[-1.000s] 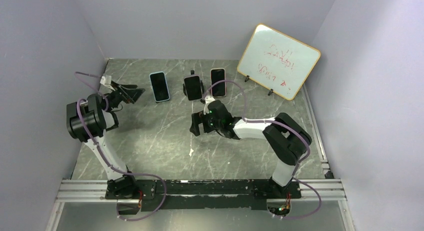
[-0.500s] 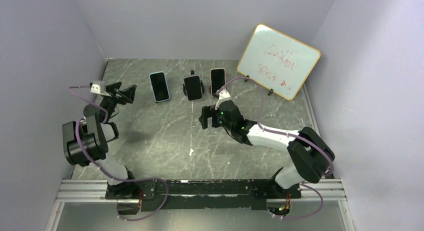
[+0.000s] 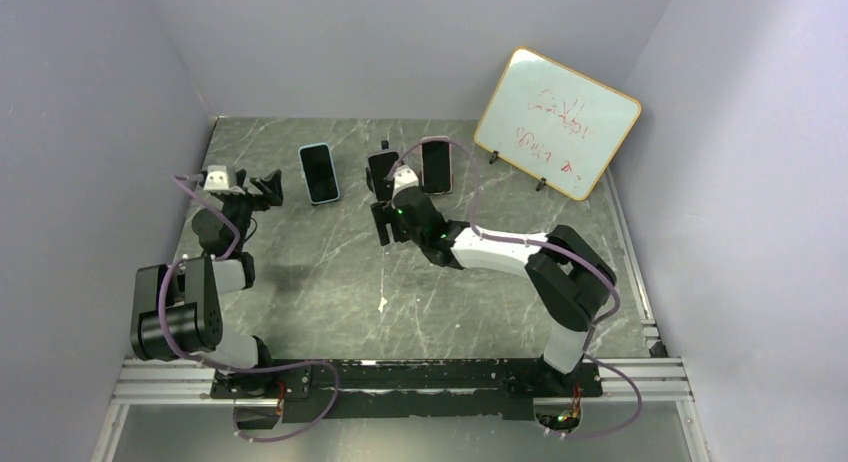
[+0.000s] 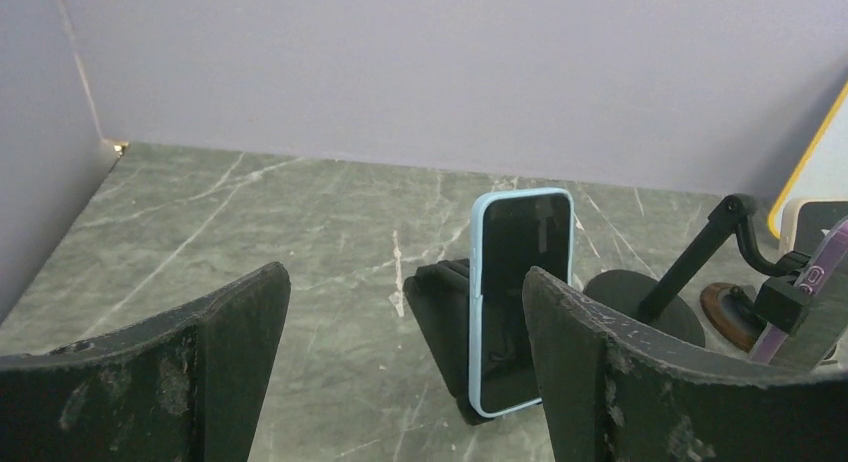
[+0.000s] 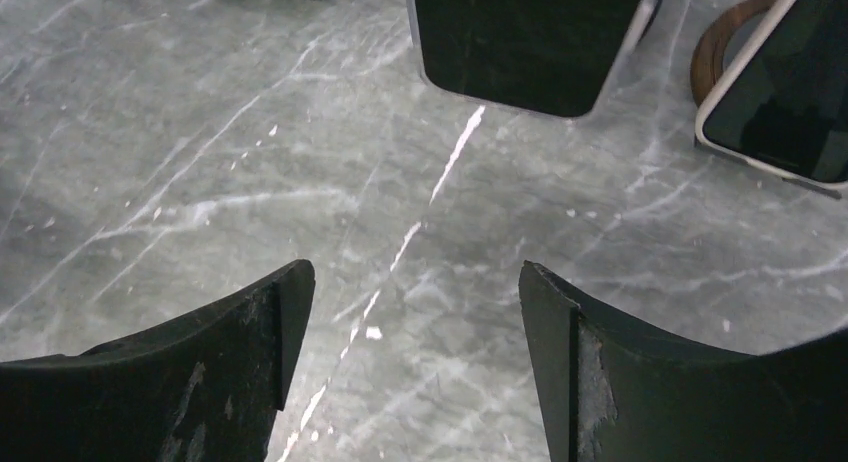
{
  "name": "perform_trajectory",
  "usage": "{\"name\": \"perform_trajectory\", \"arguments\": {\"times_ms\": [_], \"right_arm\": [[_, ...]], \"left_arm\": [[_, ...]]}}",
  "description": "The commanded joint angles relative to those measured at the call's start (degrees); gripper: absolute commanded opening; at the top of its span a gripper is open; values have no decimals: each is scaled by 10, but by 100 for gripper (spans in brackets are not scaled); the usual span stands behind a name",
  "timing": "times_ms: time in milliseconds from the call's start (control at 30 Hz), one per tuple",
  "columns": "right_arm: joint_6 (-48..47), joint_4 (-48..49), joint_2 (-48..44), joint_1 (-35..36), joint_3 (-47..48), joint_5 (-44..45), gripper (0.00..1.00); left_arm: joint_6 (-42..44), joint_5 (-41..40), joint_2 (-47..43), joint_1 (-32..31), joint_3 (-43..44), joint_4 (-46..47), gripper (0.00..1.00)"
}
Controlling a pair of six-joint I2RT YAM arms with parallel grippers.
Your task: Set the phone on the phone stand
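- The right gripper (image 3: pixel 381 225) hovers just in front of the black glossy phone (image 5: pixel 520 37). Its two black fingers (image 5: pixel 240 352) are spread apart with only bare stone between them.
- The black phone is propped on a black phone stand (image 4: pixel 700 262) with a round base and a thin angled arm, near the back of the grey marble table (image 3: pixel 320 272). Its lower edge sits just beyond the right gripper's fingertips.
- Just right of the black phone a white-cased phone (image 5: pixel 790 92) leans on a stand with a round wooden base (image 5: pixel 712 57).
- Left of the black phone a light-blue-cased phone (image 4: pixel 520 302) stands nearly upright against a dark support (image 4: pixel 440 302).
- The left gripper (image 3: pixel 266 189) is well to the left of the black phone, beyond the blue-cased one. It is wide open and grips nothing, and it faces across the table toward the back wall.
- Far right of the black phone, a wood-framed whiteboard (image 3: pixel 557 122) with red scribbles leans tilted on small feet.
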Motion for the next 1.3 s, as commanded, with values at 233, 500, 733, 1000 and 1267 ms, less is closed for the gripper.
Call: {"name": "perform_trajectory", "arguments": {"times_ms": [233,500,733,1000,1267], "right_arm": [[-24,-48,137,1,164,111,86],[-19,-80,180,-4,221,167,98],[-17,-70,179,-15,218,170,100],[13,-18,187,-46,208,85,100],[26,9,192,-53,206,44,100]], "left_arm": [[34,-56,20,-60,12,-30,89],[37,-52,30,-65,27,-48,89],[34,-41,39,-65,36,-53,88],[38,-36,41,-66,40,-61,88],[41,-34,41,-66,41,-66,88]]}}
